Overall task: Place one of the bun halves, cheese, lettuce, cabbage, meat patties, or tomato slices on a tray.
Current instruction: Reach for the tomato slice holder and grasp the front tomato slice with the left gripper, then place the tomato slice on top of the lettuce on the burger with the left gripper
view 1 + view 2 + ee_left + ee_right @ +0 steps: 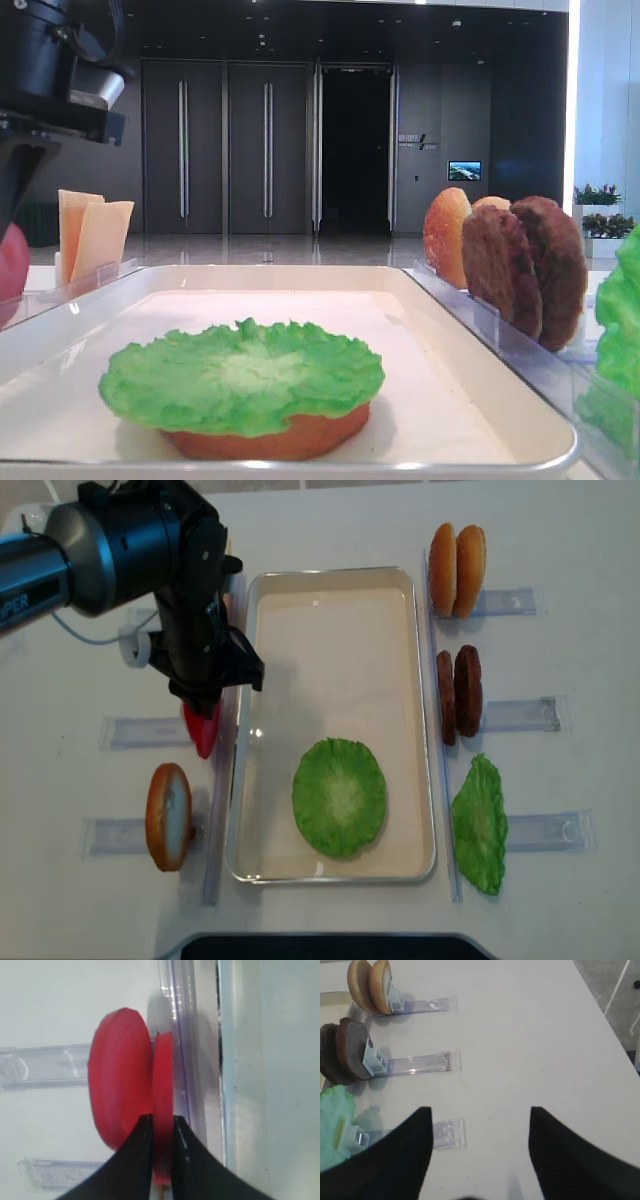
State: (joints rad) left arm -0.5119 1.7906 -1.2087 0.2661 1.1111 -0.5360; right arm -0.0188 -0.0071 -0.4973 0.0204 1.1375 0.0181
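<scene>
In the left wrist view my left gripper (162, 1122) is shut on the edge of one upright tomato slice (162, 1075). A second tomato slice (117, 1090) stands right beside it in the clear rack. From overhead, the left gripper (205, 715) hangs just left of the white tray (330, 590). In the tray lies the lettuce (339, 797) on top of a bun half (270, 440). My right gripper (480, 1115) stands open over bare table, with nothing between its fingers.
Clear holder racks flank the tray. On the right stand two bun halves (457, 568), two meat patties (460, 695) and another green leaf (480, 825). A bun half (168, 815) stands at the left front. Cheese slices (90, 235) stand behind the left arm.
</scene>
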